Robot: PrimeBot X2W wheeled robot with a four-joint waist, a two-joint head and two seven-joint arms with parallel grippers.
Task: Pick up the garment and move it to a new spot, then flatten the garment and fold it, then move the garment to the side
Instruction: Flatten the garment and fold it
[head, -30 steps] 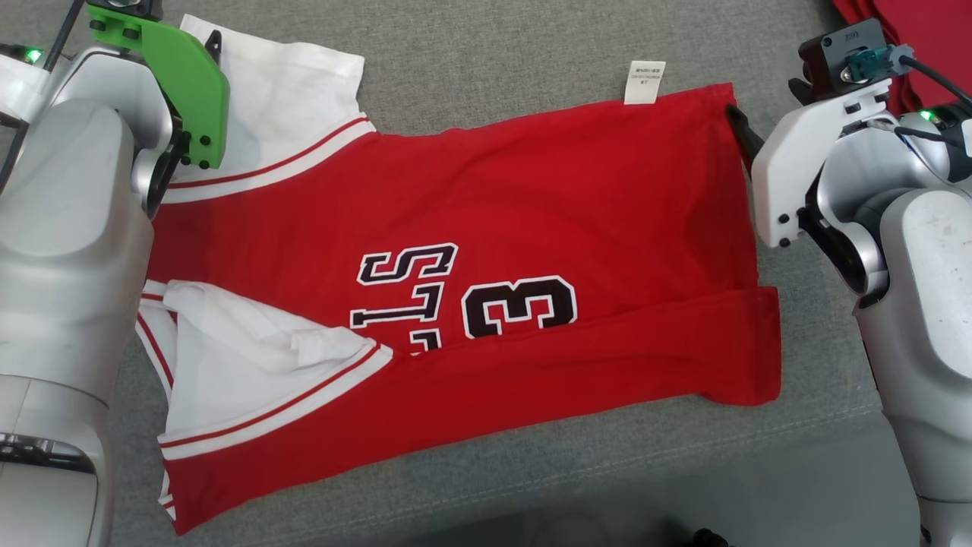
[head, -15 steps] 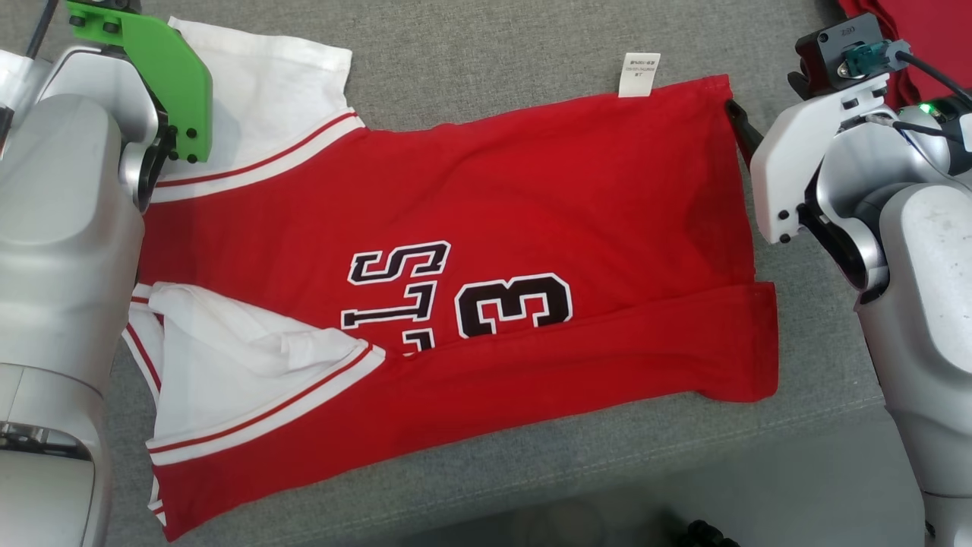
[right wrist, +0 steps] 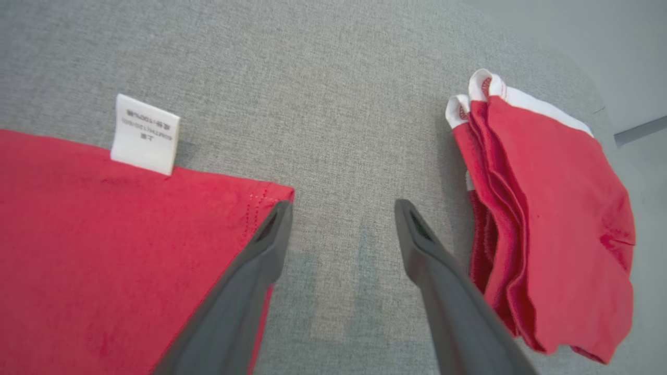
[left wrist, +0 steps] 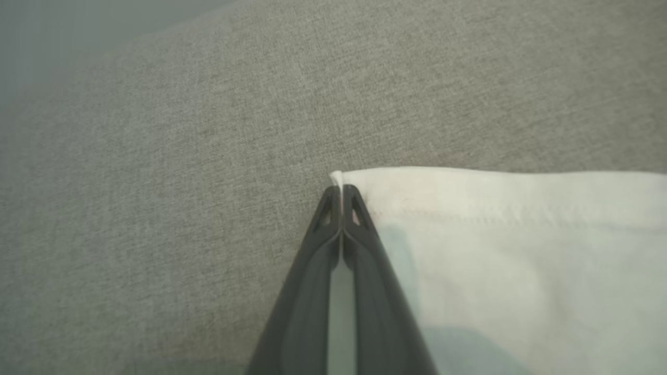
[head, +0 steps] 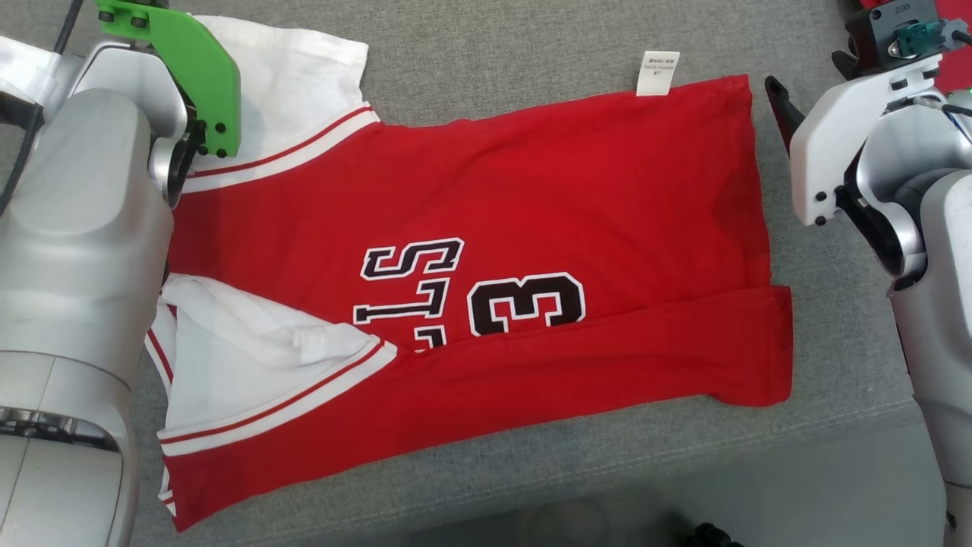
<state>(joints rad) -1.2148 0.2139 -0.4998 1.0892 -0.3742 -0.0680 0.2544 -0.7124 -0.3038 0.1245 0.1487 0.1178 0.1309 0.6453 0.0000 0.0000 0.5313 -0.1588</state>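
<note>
Jersey [head: 531, 190] lies spread across the grey cushion [head: 493, 45], its near edge doubled over. It looks like light, soft, floppy cloth that will sag and crease, so it's best taken by corners and hems. Left gripper [left wrist: 341, 195] is pinched tight on the far corner of the white sleeve [left wrist: 521, 234]. Right gripper [right wrist: 344, 205] hangs with jaws apart, one finger at the far right hem corner. The print shows a big "3" [head: 528, 304] and part-hidden letters ending "LS". The small text on the white tag [head: 657, 73] can't be read.
</note>
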